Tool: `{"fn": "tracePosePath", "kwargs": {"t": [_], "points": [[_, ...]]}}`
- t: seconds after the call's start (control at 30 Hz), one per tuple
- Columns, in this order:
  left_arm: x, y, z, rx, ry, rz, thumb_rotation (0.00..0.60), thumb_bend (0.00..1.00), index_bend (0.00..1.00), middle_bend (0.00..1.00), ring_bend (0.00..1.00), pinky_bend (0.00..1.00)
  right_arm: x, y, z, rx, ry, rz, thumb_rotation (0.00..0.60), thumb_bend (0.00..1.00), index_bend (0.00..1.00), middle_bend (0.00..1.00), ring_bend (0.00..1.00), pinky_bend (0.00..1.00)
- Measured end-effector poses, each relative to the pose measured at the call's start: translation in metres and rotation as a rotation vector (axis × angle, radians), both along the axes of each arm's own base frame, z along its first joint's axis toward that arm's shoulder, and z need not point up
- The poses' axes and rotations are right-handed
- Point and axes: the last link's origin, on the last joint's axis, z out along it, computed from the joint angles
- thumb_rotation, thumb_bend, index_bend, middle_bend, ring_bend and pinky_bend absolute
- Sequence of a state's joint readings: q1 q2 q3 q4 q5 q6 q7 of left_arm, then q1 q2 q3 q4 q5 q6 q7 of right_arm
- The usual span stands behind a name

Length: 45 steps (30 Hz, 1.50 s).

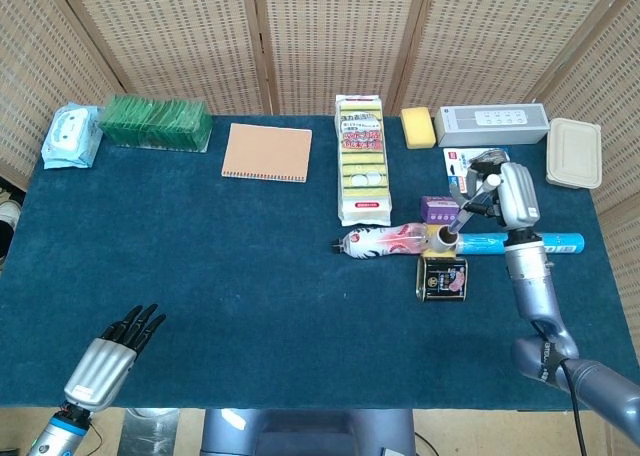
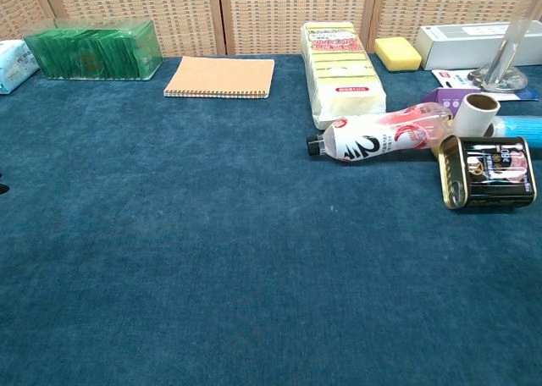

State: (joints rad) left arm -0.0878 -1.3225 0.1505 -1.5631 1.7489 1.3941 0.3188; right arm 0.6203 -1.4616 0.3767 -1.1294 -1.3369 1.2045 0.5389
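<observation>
My right hand (image 1: 497, 191) hovers over the right side of the table with its fingers (image 1: 468, 188) closed on a clear rod. It is above the blue tube (image 1: 545, 243), just right of the purple box (image 1: 438, 209) and the cardboard roll (image 1: 447, 238). A pink-labelled bottle (image 1: 385, 241) lies on its side left of the roll, and a dark can (image 1: 442, 276) lies in front of it. My left hand (image 1: 105, 361) is at the table's front left corner, fingers straight and spread, holding nothing. The chest view shows the bottle (image 2: 381, 136), the can (image 2: 491, 172) and the roll (image 2: 476, 113).
Along the back stand a wipes pack (image 1: 72, 134), a green box (image 1: 155, 122), an orange notebook (image 1: 267, 152), a long sponge pack (image 1: 362, 161), a yellow sponge (image 1: 418, 127), a grey box (image 1: 492, 124) and a lidded container (image 1: 574, 153). A white packet (image 1: 462, 159) lies behind the right hand.
</observation>
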Motion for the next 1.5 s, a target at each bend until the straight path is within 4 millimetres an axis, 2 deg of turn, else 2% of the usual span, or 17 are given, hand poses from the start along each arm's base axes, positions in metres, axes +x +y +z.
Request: {"fn": "tracePosePath", "kwargs": {"t": [0.2, 0.73, 1.2, 1.5], "points": [[0.000, 0.000, -0.001, -0.003, 0.002, 0.001, 0.600, 0.21, 0.04, 0.03, 0.04, 0.26, -0.003, 0.005, -0.007, 0.009, -0.005, -0.001, 0.600, 0.37, 0.80, 1.00, 1.00, 1.00], [0.000, 0.000, -0.001, -0.005, 0.005, -0.004, 0.600, 0.21, 0.04, 0.03, 0.05, 0.26, -0.001, 0.000, -0.019, 0.037, -0.002, -0.012, 0.600, 0.37, 0.80, 1.00, 1.00, 1.00], [-0.001, -0.002, -0.005, -0.018, 0.021, 0.009, 0.600, 0.21, 0.04, 0.03, 0.05, 0.26, -0.015, -0.004, -0.020, 0.043, -0.040, -0.032, 0.600, 0.37, 0.80, 1.00, 1.00, 1.00], [0.002, -0.003, -0.005, -0.017, 0.025, 0.007, 0.600, 0.21, 0.04, 0.03, 0.04, 0.26, -0.021, -0.004, -0.028, 0.053, -0.044, -0.036, 0.600, 0.37, 0.80, 1.00, 1.00, 1.00]]}}
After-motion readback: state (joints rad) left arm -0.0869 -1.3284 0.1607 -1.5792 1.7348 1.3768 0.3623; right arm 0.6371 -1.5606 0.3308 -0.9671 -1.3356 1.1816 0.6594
